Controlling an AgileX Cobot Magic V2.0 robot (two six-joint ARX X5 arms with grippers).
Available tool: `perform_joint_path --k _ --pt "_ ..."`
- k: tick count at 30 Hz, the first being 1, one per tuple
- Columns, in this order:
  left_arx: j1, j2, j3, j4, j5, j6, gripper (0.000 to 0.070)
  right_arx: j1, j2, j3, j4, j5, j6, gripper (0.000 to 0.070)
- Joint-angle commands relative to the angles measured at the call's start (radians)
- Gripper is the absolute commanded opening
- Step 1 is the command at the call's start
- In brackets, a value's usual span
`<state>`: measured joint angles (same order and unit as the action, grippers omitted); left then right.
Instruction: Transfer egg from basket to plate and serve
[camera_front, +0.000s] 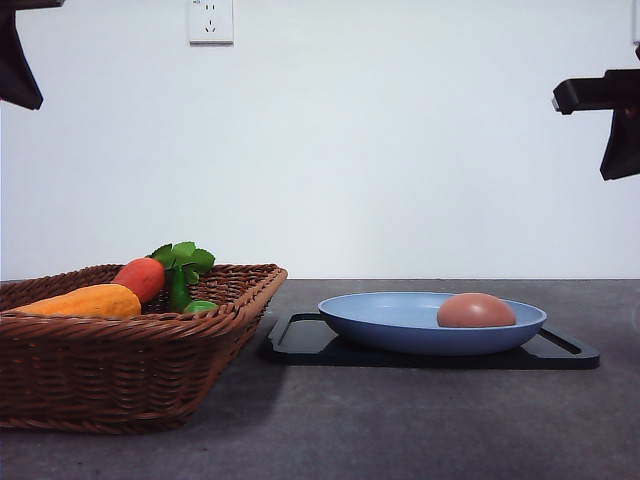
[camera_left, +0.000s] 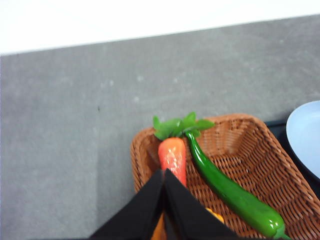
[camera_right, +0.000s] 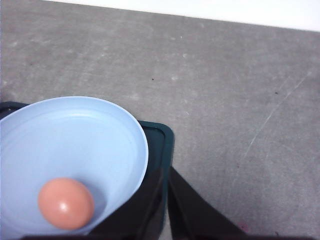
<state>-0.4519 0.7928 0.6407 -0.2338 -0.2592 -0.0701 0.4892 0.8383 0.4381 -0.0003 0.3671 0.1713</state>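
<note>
The wicker basket (camera_front: 130, 350) stood nearest the camera at the left of the dark grey tabletop (camera_front: 400, 430). It held a yellow-orange elongated vegetable (camera_front: 85, 301), a carrot (camera_front: 141, 278) with green leaves, and a long green pepper (camera_left: 232, 195) lying beside the carrot. To the right of the basket and slightly farther back, a flat black tray (camera_front: 300, 340) lay on the tabletop, its near-left corner just beside the basket rim. The light-blue plate (camera_front: 390, 320) rested on this tray. The egg (camera_front: 476, 311) sat inside the plate, toward its right side, touching the plate's inner surface. The left gripper (camera_left: 164, 175) was raised above the basket, its jaws closed together with the tips meeting over the carrot, holding nothing. The right gripper (camera_right: 166, 175) was raised over the tray's edge beside the plate rim, its jaws likewise closed together and empty. Behind the tabletop rose a white wall with a power socket (camera_front: 210, 21) mounted high on it.
</note>
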Motion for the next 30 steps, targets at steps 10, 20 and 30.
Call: perform_joint_path --k 10,20,30 --pt "-0.004 0.007 0.009 0.041 -0.001 -0.014 0.0 0.004 0.003 0.009 0.023 0.002 0.029 0.0" --pt "0.014 -0.261 0.0 -0.067 0.0 0.045 0.0 0.004 0.003 0.009 0.023 0.003 0.029 0.0" --pt "0.344 -0.564 -0.19 0.119 0.001 0.058 0.0 0.004 0.003 0.009 0.023 0.003 0.03 0.0"
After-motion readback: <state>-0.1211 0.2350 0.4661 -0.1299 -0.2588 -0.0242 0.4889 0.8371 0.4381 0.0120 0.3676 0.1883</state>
